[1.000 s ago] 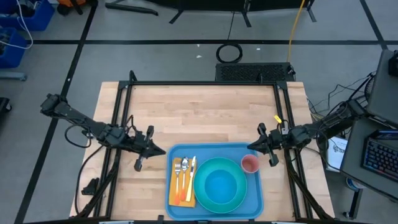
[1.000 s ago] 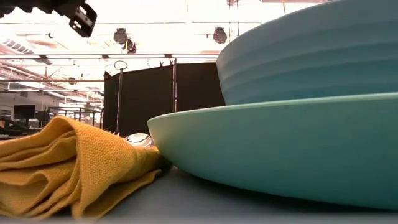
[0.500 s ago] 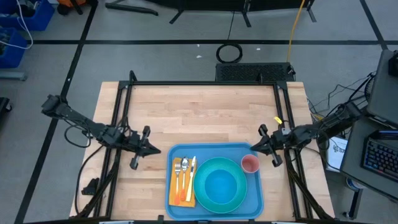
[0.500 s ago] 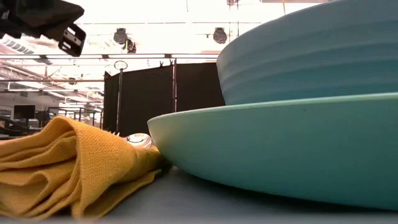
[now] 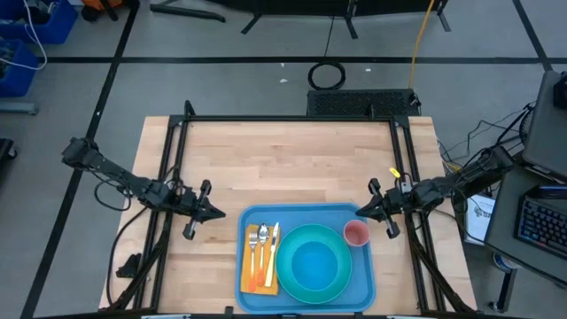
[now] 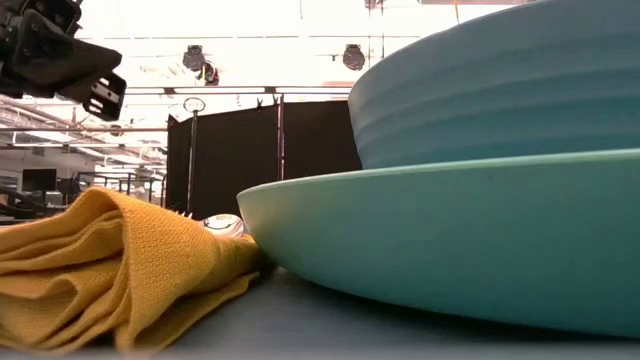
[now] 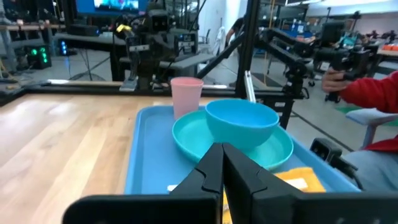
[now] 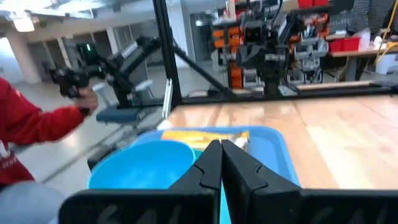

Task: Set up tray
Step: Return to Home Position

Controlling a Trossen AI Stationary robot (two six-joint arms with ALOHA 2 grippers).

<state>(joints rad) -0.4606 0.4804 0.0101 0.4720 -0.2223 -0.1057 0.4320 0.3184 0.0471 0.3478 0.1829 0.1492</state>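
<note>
At the table's (image 5: 283, 159) near edge sat the laden tray (image 5: 306, 213), where a low sweep by the left gripper (image 5: 217, 213) off its far left corner might have clipped it, or the right gripper (image 5: 359, 210), near its far right corner, toppled the pink cup (image 5: 356, 233), though both hung empty, fingers (image 7: 208, 177) pressed together.

A grey floor (image 5: 230, 84) crossed by dark tape lines filled the upper half of the high view, with blue plastic crates (image 5: 35, 22) at upper left and a black coiled cable (image 5: 326, 74) near top centre. The pale wooden plank table top (image 5: 283, 159) lay mid-frame. In the low view, black folding partition panels (image 6: 250, 140) stood centre-left beneath round dark hanging lamps (image 6: 352, 55) and a bright ceiling
</note>
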